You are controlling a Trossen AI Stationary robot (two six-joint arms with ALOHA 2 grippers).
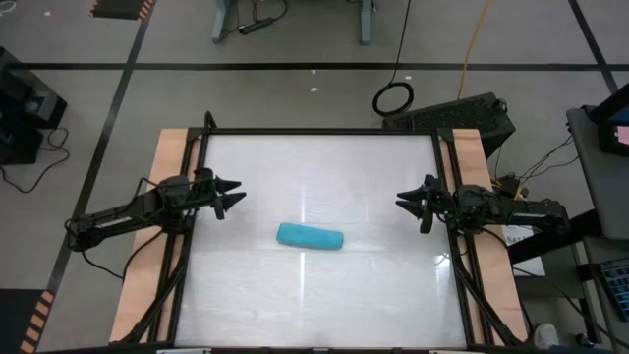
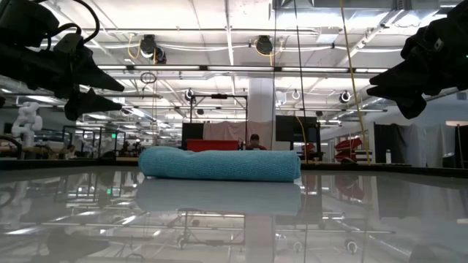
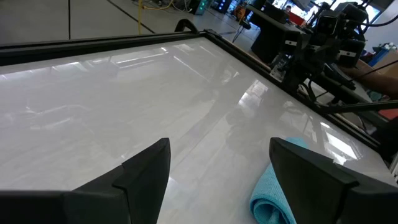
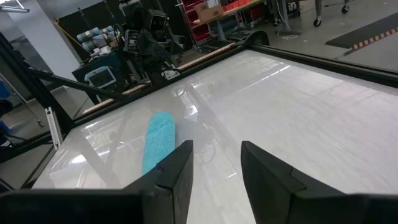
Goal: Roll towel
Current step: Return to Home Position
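Note:
The teal-blue towel (image 1: 310,237) lies rolled into a short log on the white tabletop (image 1: 324,177), about midway between the near and far edges; its underside rests on the surface. In the low view the towel (image 2: 219,164) shows as a flat roll. My left gripper (image 1: 232,196) hovers open at the table's left side, above and left of the towel. My right gripper (image 1: 411,204) hovers open at the table's right side. Nothing is between either pair of fingers. The wrist views show the towel's ends (image 3: 273,196) (image 4: 159,143).
Wooden strips (image 1: 167,226) and black frame rails (image 1: 452,197) border the table left and right. Cables and a black box (image 1: 462,116) lie on the floor beyond the far edge. Bare tabletop surrounds the towel on all sides.

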